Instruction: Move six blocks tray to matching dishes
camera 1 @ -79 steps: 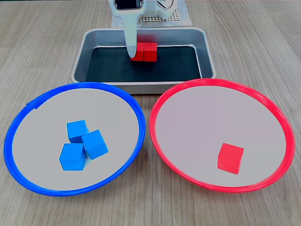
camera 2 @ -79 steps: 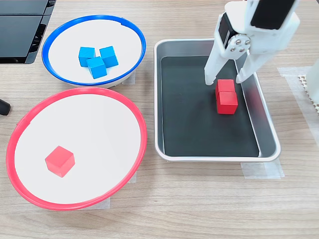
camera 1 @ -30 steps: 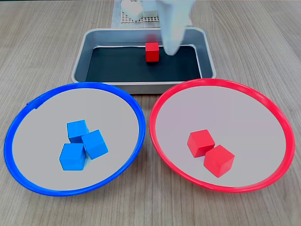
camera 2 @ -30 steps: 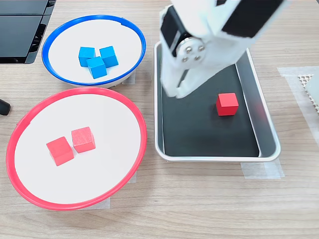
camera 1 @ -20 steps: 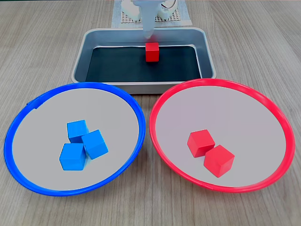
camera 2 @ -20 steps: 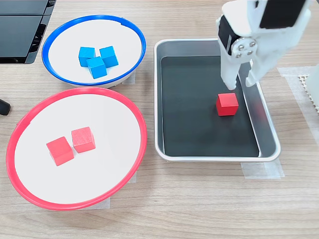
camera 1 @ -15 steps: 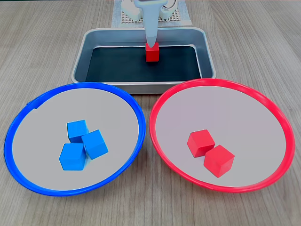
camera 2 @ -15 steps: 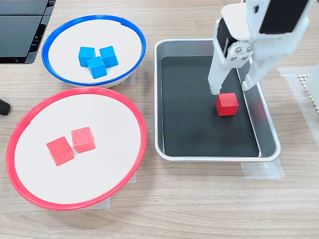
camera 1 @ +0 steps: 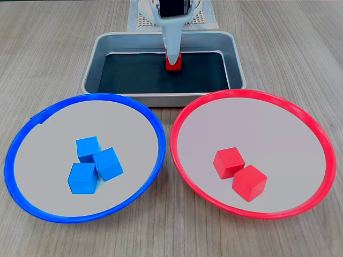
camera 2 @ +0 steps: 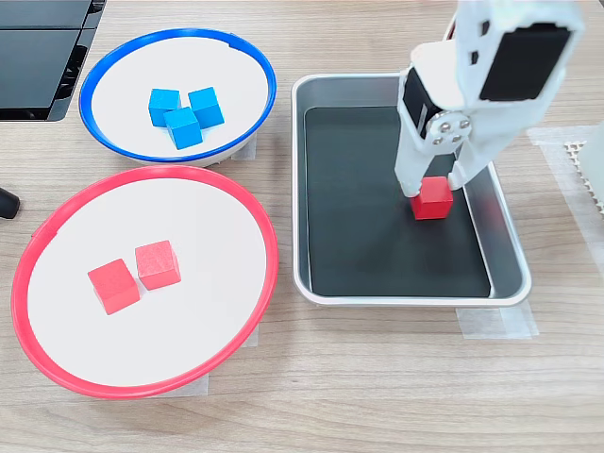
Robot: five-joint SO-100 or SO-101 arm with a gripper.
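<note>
With five cubes already sorted, the white two-finger gripper [camera 2: 435, 188] straddles, jaws parted, the last glossy red cube [camera 2: 434, 200] near the rectangular silver-grey tray's [camera 2: 316, 283] right rim in a fixed view; next, closing and lifting.

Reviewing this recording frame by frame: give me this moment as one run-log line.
hand open, straddling last red block in tray | blue dish: three blue blocks | red dish: two red blocks
</note>
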